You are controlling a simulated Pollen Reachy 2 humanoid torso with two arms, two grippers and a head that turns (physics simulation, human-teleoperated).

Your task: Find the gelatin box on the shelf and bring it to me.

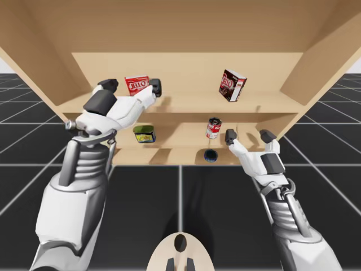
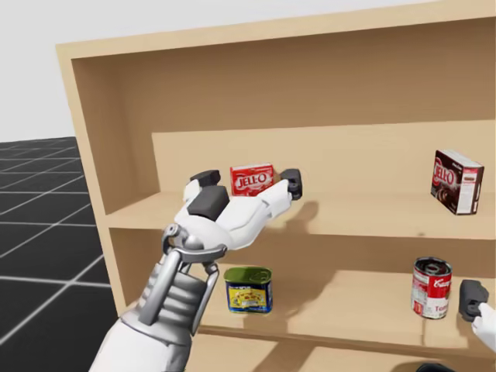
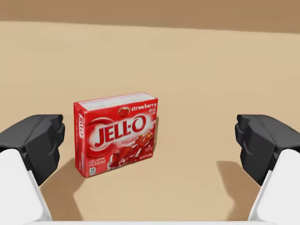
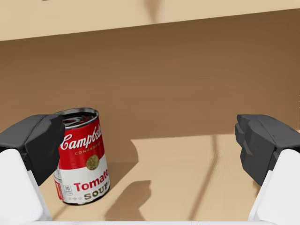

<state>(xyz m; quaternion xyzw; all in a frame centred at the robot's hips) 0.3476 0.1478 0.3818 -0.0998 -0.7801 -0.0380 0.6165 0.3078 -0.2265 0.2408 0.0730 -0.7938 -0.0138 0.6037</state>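
The gelatin box (image 1: 136,86) (image 2: 252,179) (image 3: 117,133) is a small red box standing upright on the upper shelf board (image 1: 186,103), towards its left end. My left gripper (image 1: 131,86) (image 2: 248,180) (image 3: 150,143) is open at that board. Its dark fingers (image 3: 35,143) stand wide on either side of the box without touching it. In the left wrist view the box is a little ahead of the fingers and closer to one of them. Lower and to the right, my right gripper (image 1: 249,136) (image 4: 150,145) is open in front of the lower shelf, holding nothing.
A dark brown box (image 1: 232,85) (image 2: 456,181) stands at the right of the upper board. On the lower board are a red-and-white can (image 1: 213,128) (image 4: 84,157), just beside one right finger, and a blue-and-yellow tin (image 1: 144,134) (image 2: 248,289). A small dark blue object (image 1: 211,156) lies lower still.
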